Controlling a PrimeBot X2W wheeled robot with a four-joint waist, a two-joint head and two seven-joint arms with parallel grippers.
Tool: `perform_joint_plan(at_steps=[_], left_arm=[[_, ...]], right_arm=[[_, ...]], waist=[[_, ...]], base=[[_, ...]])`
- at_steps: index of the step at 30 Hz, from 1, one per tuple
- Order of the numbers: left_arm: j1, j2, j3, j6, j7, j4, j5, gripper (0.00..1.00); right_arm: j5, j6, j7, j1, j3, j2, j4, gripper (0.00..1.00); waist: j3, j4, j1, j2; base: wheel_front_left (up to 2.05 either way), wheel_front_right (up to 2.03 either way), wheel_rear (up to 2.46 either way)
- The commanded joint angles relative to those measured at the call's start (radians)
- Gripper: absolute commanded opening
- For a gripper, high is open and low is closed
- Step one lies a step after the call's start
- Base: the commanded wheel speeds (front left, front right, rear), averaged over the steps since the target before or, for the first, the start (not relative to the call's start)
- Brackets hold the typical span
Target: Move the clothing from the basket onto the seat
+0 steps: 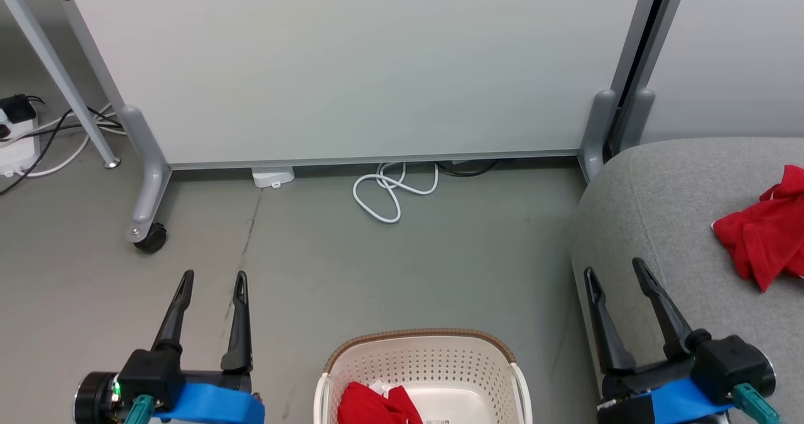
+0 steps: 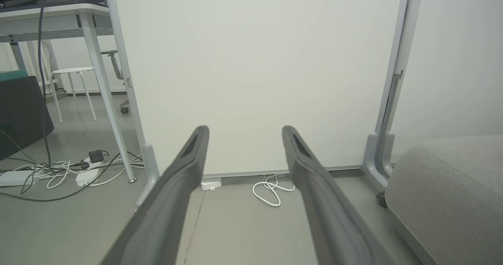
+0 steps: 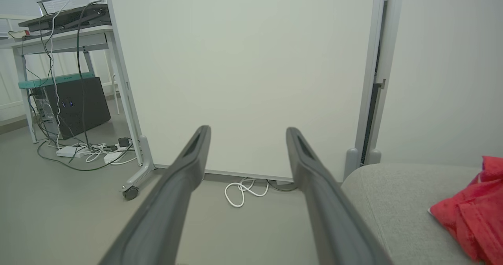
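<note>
Resting on the seat [image 1: 653, 191], red clothing [image 1: 763, 229].

light: bright, even | shadows: faint, soft | focus: left pincer [image 2: 243, 129] fingers [image 2: 173, 194] blurred; wrist-view edges bowed

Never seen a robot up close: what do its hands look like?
The left hand and right hand match: two long, dark grey fingers tapering to narrow tips, on a black block. A bright blue band wraps each wrist, with a teal plug beside it. A green light glows on the left wrist.
</note>
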Motion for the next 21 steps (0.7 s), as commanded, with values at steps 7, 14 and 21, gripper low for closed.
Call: perform_joint_plan(at_steps=[7, 14, 21], left_arm=[[0.05, -0.023, 0.027, -0.011, -0.003, -0.004, 0.015, 1.0], [0.034, -0.029, 0.042, -0.026, -0.003, -0.002, 0.03, 1.0], [0.019, -0.032, 0.037, -0.041, -0.003, 0.004, 0.047, 1.0]], right_arm=[[0.028, 0.0, -0.003, 0.054, 0.001, 0.004, -0.001, 1.0], [0.036, 0.0, -0.003, 0.046, 0.007, 0.004, 0.002, 1.0], [0.042, 0.0, -0.003, 0.042, 0.012, 0.004, 0.006, 1.0]], waist=[[-0.011, 0.005, 0.0001, -0.0001], [-0.011, 0.0, 0.0001, -0.0001], [-0.003, -0.01, 0.0001, -0.0001]], base=[[0.0, 0.0, 0.0], [0.0, 0.0, 0.0], [0.0, 0.0, 0.0]])
